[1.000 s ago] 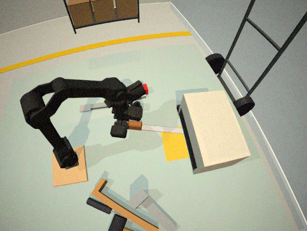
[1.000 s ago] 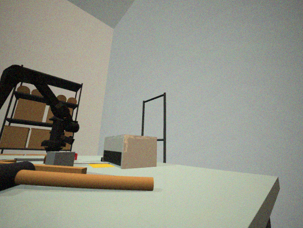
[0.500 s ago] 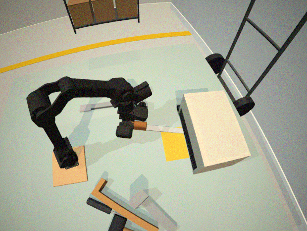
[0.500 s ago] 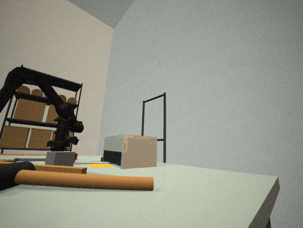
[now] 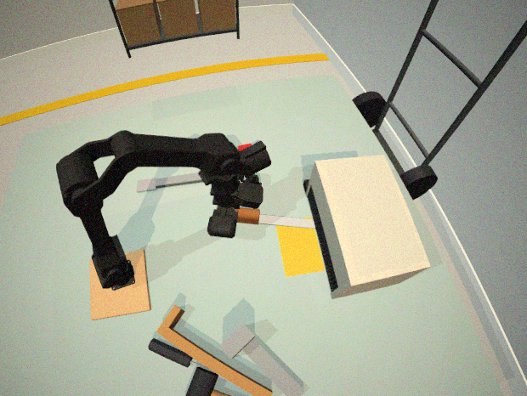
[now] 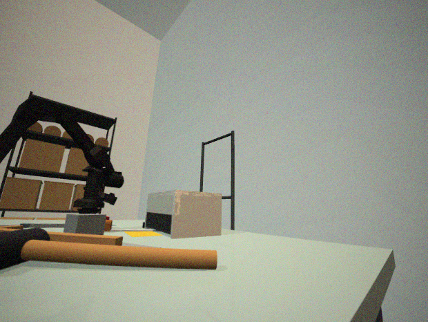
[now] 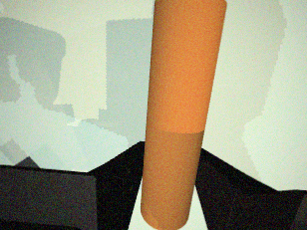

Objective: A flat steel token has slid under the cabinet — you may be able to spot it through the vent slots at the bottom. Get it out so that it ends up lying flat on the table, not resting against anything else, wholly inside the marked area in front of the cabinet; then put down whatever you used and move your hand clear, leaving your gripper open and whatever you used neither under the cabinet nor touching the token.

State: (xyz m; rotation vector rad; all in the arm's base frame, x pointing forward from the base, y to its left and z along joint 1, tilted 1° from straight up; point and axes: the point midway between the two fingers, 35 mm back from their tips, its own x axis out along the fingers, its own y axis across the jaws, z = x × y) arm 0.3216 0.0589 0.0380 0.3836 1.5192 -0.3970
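My gripper (image 5: 235,211) (image 7: 167,149) is shut on the orange handle (image 5: 249,216) (image 7: 184,74) of a long tool. The tool's flat pale blade (image 5: 283,220) points at the cabinet (image 5: 371,217) (image 6: 196,214). Its far end reaches the dark opening along the cabinet's bottom front, and whether it is inside cannot be told for certain. The blade passes over the back edge of the yellow marked area (image 5: 300,251) (image 6: 141,233) in front of the cabinet. The steel token is not visible in any view.
A red block (image 5: 244,147) and a grey bar (image 5: 146,185) lie behind and beside the gripper. An orange L-shaped piece (image 5: 212,361), a grey angled piece (image 5: 272,361) and black-handled tools (image 5: 170,352) lie at the near side. An orange cylinder (image 6: 121,254) lies in front.
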